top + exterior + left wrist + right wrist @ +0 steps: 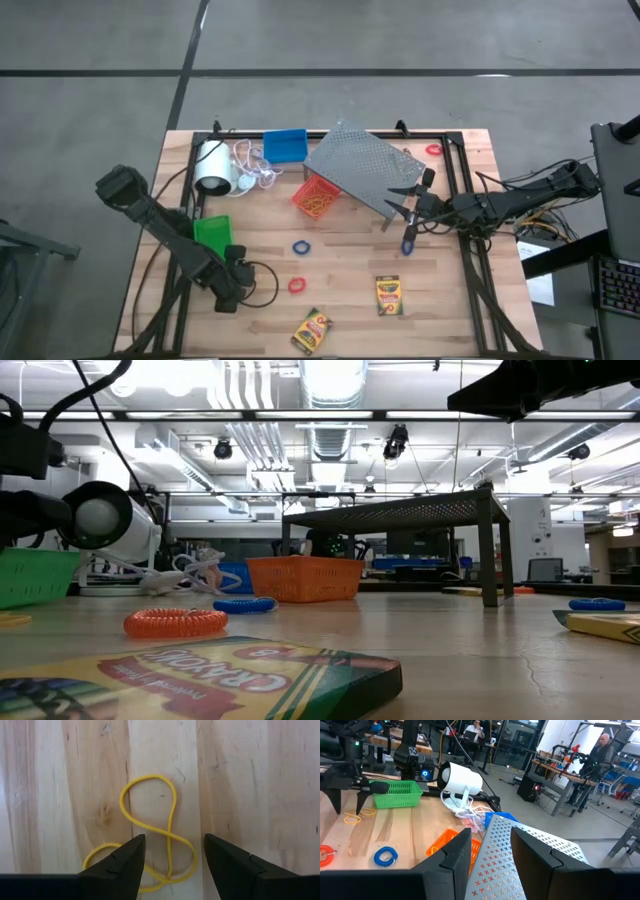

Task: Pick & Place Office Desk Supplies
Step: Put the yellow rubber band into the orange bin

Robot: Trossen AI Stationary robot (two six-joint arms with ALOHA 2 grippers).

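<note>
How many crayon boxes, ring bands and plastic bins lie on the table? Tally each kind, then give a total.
Crayon boxes: 2
Ring bands: 4, two red and two blue
Plastic bins: 3, blue, green, red-orange
Total: 9

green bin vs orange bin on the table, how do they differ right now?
The green bin sits near the table's left edge beside the left arm; the orange bin sits mid-table against the grey rack. The orange bin holds what look like yellow bands, while the green bin looks empty, though I can't be sure. The green bin lies roughly square to the table edges; the orange bin is turned at an angle. Both are small plastic lattice-walled bins standing upright.
</note>
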